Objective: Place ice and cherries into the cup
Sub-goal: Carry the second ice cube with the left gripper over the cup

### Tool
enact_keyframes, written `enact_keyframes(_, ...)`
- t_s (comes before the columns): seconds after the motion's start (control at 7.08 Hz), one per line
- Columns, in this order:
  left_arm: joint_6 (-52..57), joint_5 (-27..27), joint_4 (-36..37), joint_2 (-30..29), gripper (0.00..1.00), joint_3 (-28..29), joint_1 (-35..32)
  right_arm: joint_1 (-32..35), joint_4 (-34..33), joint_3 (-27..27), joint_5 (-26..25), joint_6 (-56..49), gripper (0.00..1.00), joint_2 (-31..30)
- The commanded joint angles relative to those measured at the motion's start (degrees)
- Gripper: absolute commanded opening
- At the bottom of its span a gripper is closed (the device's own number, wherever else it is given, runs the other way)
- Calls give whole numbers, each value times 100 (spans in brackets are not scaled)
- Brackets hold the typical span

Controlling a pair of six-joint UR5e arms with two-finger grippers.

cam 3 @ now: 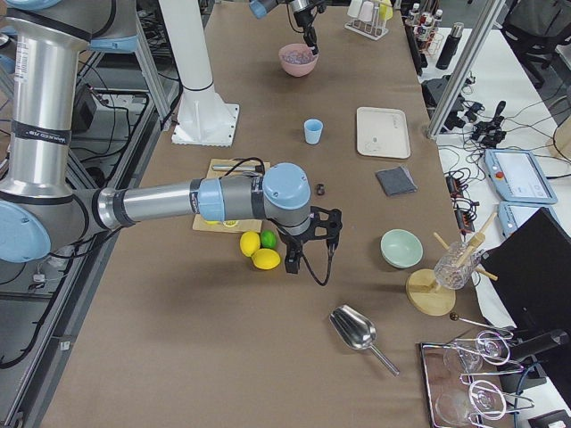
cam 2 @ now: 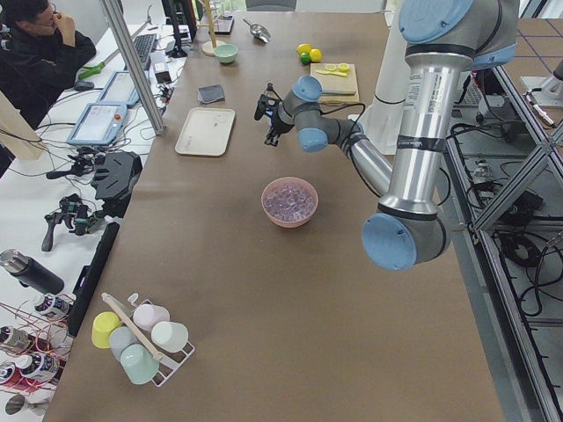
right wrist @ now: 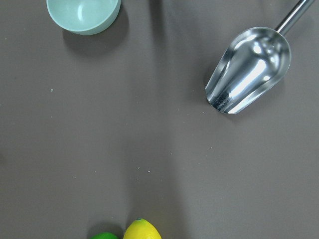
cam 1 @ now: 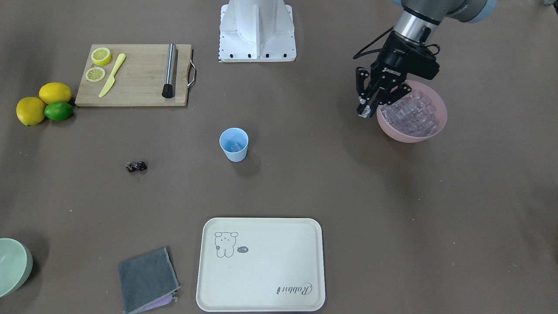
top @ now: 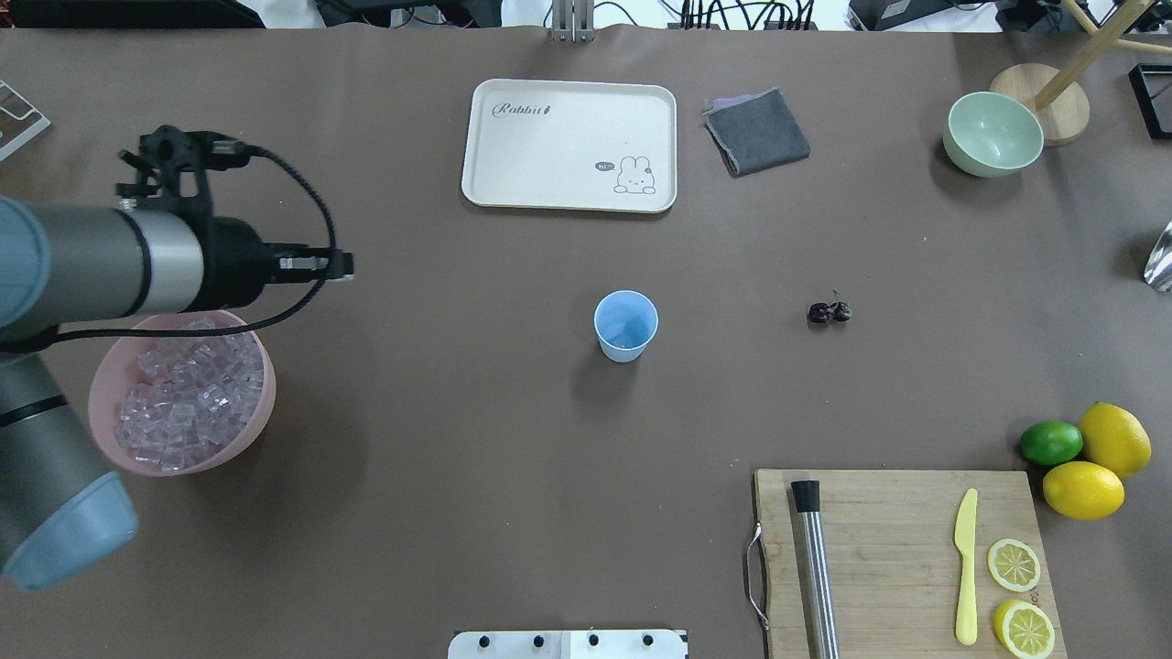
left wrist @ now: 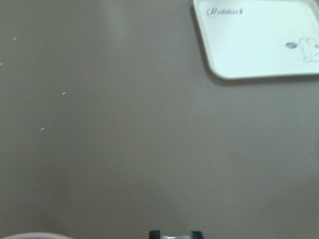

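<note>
Brown lab table (top: 458,439). Seen from overhead, the cup (top: 625,325) stands at centre, with the cherries (top: 829,312) at its 3 o'clock and the pink bowl (top: 220,462) of ice (top: 183,403) at its 8 o'clock. Only the front view shows a cube inside the cup. The left gripper (cam 1: 365,110), over the bowl's rim, has narrow fingers pinching ice. The right gripper's (cam 3: 294,254) fingers are set wide open.

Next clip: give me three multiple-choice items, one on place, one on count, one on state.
1. Relative to the light blue plastic cup, the pair of dark purple cherries lies: A inside it; B to the robot's left; C to the robot's right.
2. Lemon slices on the wooden cutting board: A one; B two; C four.
3. The cup is: A upright, clear ice inside; B tipped over; C upside down.
Key: C, the overhead view shows them right of it; B, two cut rounds; A, rim up, cube at the bottom.
</note>
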Motion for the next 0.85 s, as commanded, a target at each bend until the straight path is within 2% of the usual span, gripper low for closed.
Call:
enact_keyframes(0.0, -638, 1146, 1, -1143, 0, 631, 995, 0, 5, -5, 4, 0, 100, 5)
enact_keyframes(0.14, -718, 1686, -8, -1539, 0, 999, 1315, 0, 5, 4, 4, -9, 100, 5)
enact_keyframes(0.28, -1040, 1848, -16, -1743, 0, 1360, 1458, -9, 5, -5, -5, -9, 100, 31)
enact_keyframes(0.42, -1235, 2467, -34, -2111, 0, 1738, 1738, -9, 5, -5, -5, -9, 100, 23)
enact_keyframes(0.71, -1437, 2632, -25, -2412, 0, 2145, 1811, 0, 14, -5, 13, -9, 100, 31)
